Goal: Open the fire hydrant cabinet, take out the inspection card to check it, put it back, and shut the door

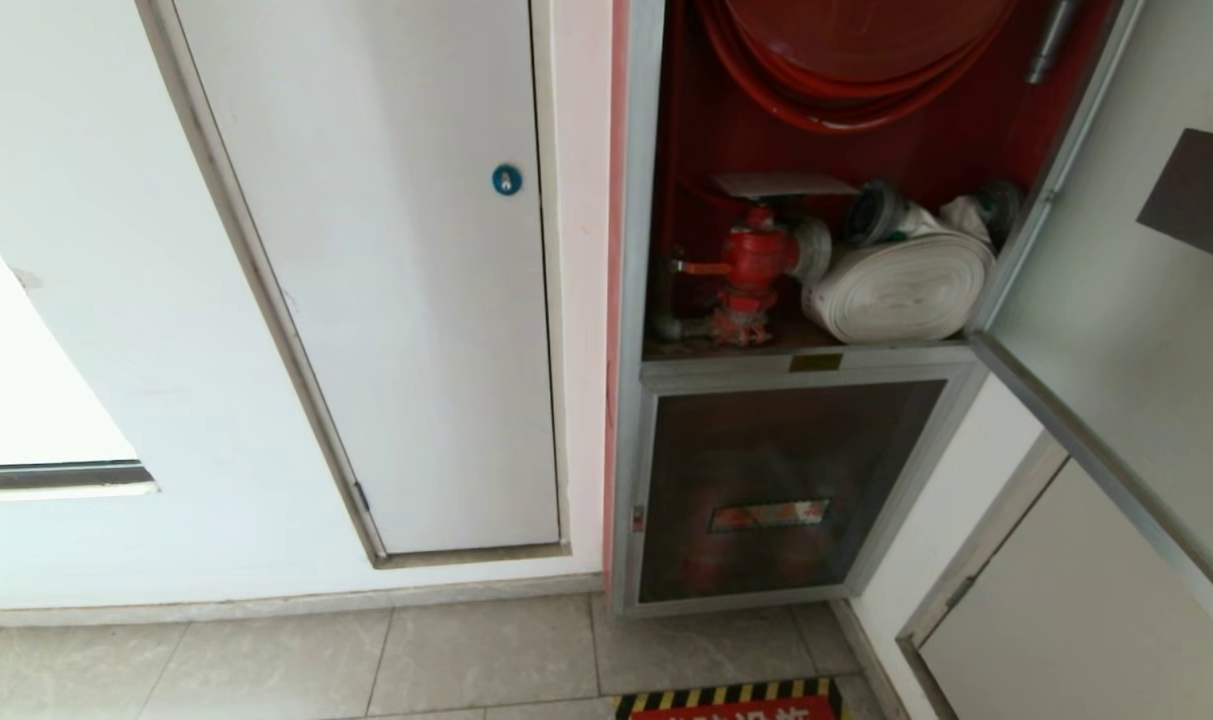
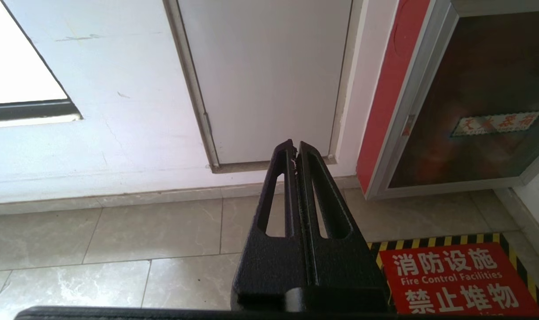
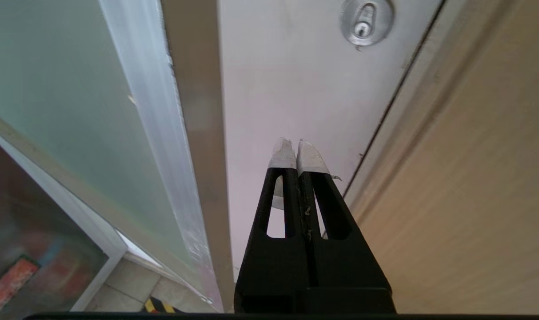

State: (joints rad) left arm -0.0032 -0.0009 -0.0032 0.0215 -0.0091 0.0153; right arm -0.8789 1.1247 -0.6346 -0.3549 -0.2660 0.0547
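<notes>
The fire hydrant cabinet point(image 1: 634, 300) stands open, showing its red interior with the hose reel point(image 1: 856, 60), red valve point(image 1: 756, 262) and white rolled hose point(image 1: 901, 288). The pale inspection card point(image 1: 781, 184) lies flat on top of the valve. The glass door point(image 1: 1116, 330) is swung out to the right. Neither arm shows in the head view. My right gripper point(image 3: 296, 144) is shut and empty, its white-taped tips beside the door's aluminium edge point(image 3: 153, 133) and pointing at a white panel. My left gripper point(image 2: 294, 144) is shut and empty, low over the floor.
A smaller dark glass panel with a red strip label point(image 1: 771, 515) closes the cabinet's lower part. A white door with a blue round lock point(image 1: 507, 180) is on the left. The panel ahead of the right gripper carries a silver lock point(image 3: 366, 20). A red floor sign point(image 2: 456, 280) lies below.
</notes>
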